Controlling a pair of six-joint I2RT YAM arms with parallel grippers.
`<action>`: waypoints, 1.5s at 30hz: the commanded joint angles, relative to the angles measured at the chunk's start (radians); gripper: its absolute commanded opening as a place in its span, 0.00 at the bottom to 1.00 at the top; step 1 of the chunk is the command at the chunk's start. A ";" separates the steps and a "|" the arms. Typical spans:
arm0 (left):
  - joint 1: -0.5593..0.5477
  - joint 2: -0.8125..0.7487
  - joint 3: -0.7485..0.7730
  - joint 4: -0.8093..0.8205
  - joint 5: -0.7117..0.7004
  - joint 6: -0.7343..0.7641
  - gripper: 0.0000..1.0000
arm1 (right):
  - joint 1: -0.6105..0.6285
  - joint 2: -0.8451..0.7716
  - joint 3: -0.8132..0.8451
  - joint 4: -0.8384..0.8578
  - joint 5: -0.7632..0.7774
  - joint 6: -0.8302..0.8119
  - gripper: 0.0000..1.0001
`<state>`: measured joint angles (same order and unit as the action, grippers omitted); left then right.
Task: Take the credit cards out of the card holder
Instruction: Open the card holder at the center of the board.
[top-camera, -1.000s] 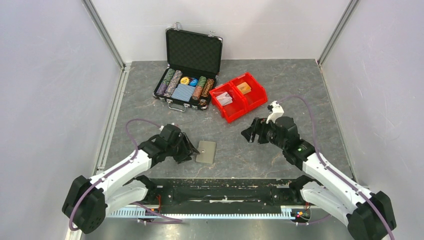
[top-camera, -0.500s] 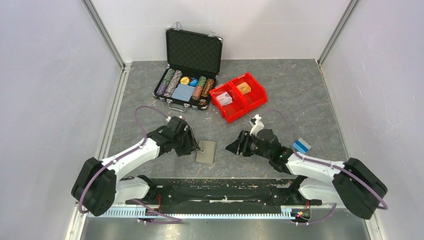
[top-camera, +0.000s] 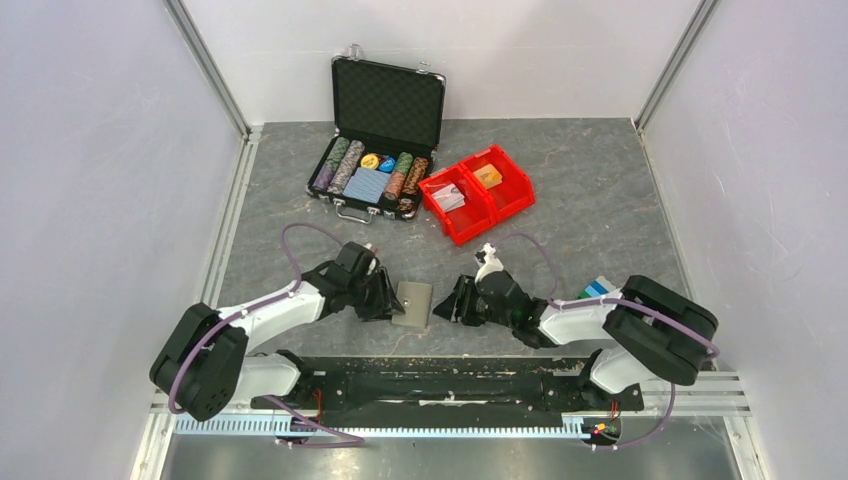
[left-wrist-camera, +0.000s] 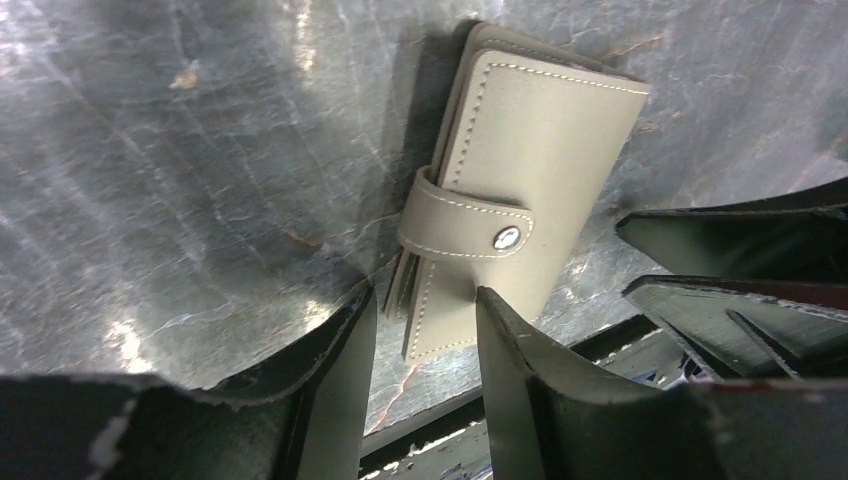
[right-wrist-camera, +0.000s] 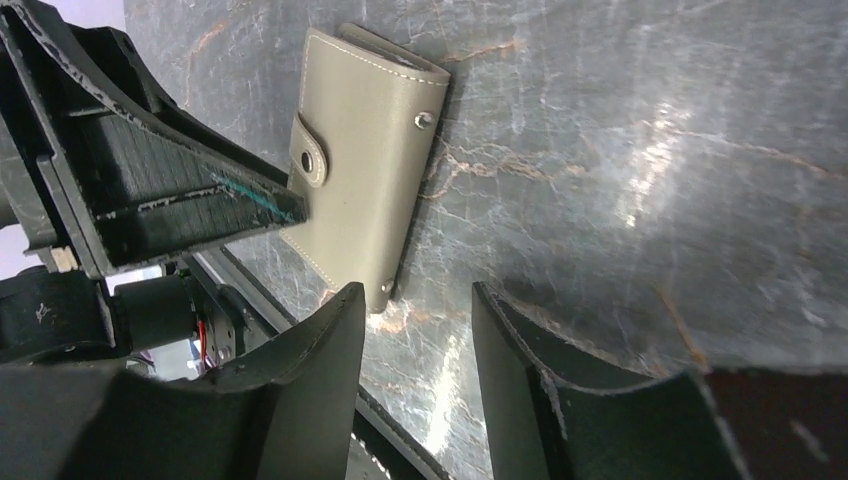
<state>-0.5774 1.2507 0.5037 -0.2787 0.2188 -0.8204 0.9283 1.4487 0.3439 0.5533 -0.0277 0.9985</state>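
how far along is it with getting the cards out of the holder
Done: little to show; a blue card lies beside the right arm, perhaps one already out. In hand: the left gripper and right gripper flank the card holder, jaws open, gripping nothing. Left: its strap is snapped shut, so opening it and pulling the cards.
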 joint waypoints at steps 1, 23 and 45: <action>0.005 0.000 -0.027 0.098 0.070 0.009 0.48 | 0.023 0.053 0.082 0.064 0.043 0.003 0.47; 0.005 0.013 -0.067 0.207 0.145 -0.057 0.38 | 0.022 0.200 0.142 0.087 0.057 -0.030 0.08; -0.004 -0.004 0.185 -0.007 0.105 -0.027 0.61 | 0.044 -0.094 0.121 -0.090 0.200 -0.179 0.00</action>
<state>-0.5739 1.2156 0.6685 -0.2970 0.2974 -0.8494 0.9535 1.3907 0.4240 0.4915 0.1043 0.8623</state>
